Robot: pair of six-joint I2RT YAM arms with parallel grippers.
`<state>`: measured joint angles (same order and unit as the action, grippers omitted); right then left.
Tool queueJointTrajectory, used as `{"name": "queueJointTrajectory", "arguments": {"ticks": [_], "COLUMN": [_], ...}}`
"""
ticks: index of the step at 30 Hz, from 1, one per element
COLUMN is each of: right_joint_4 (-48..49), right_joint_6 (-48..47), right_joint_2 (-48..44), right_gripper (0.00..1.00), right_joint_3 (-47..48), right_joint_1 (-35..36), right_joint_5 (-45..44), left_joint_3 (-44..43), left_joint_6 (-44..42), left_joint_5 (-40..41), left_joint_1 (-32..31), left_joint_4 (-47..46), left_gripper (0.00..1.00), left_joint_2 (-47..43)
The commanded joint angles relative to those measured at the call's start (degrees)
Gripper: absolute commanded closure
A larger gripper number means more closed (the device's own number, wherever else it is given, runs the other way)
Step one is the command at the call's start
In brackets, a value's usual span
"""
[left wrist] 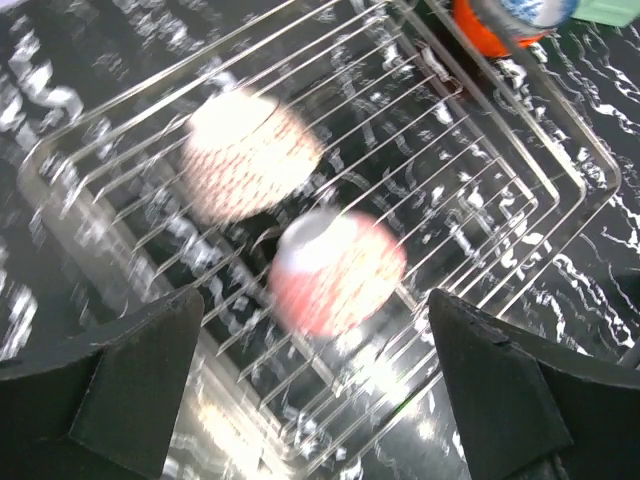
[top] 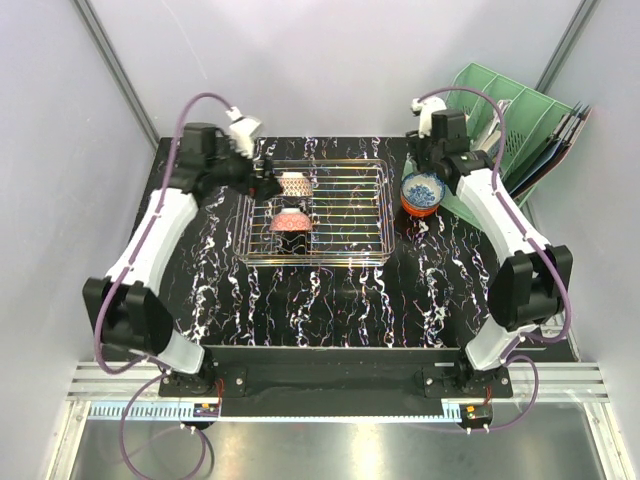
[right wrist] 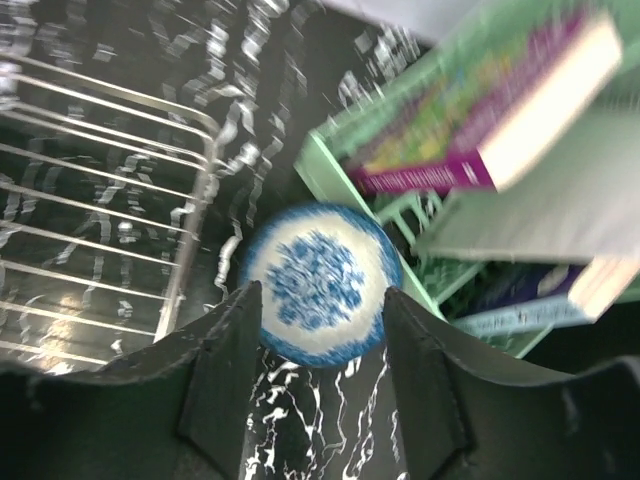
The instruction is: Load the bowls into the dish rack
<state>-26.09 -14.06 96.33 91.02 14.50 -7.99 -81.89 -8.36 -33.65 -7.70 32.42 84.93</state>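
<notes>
Dish rack [top: 350,210] lies lengthwise left to right; blue bowl [right wrist: 320,283] faces up.

1. The black table [top: 330,300], veined white like marble, carries everything.
2. The silver wire dish rack [top: 352,212] stands toward its rear middle.
3. Just right of the rack sits an orange-red bowl [top: 418,211], with a blue-and-white bowl [top: 423,188] nested inside.
4. A green file organiser [top: 500,115] stands at the far right corner.

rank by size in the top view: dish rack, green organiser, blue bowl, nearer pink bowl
1. dish rack
2. green organiser, partly hidden
3. blue bowl, nearer pink bowl: look alike
</notes>
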Motion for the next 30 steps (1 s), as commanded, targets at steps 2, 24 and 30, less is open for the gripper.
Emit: {"name": "queueJointTrajectory", "arguments": {"ticks": [2, 24, 30], "right_joint_4": [2.01, 1.74, 2.97], "right_joint_6": [7.22, -3.96, 2.89], "right_joint_2": [1.40, 3.86, 1.23], "right_gripper": [0.43, 0.42, 0.49], "right_joint_3": [-1.81, -10.25, -10.95], "right_joint_1": [-4.57, -5.27, -6.15], "right_joint_5": [5.31, 12.56, 4.39], "left_joint_3": [-6.35, -4.25, -4.16], "left_joint_6": [2.82, 2.47, 2.56], "left_joint_5": [7.55, 7.90, 7.81], "left_joint_1": [-8.63, -10.49, -10.84], "left_joint_4": [-1.05, -0.70, -0.61], "left_gripper": [0.01, 0.01, 0.01], "left_joint_2": [5.59, 6.66, 6.92]}}
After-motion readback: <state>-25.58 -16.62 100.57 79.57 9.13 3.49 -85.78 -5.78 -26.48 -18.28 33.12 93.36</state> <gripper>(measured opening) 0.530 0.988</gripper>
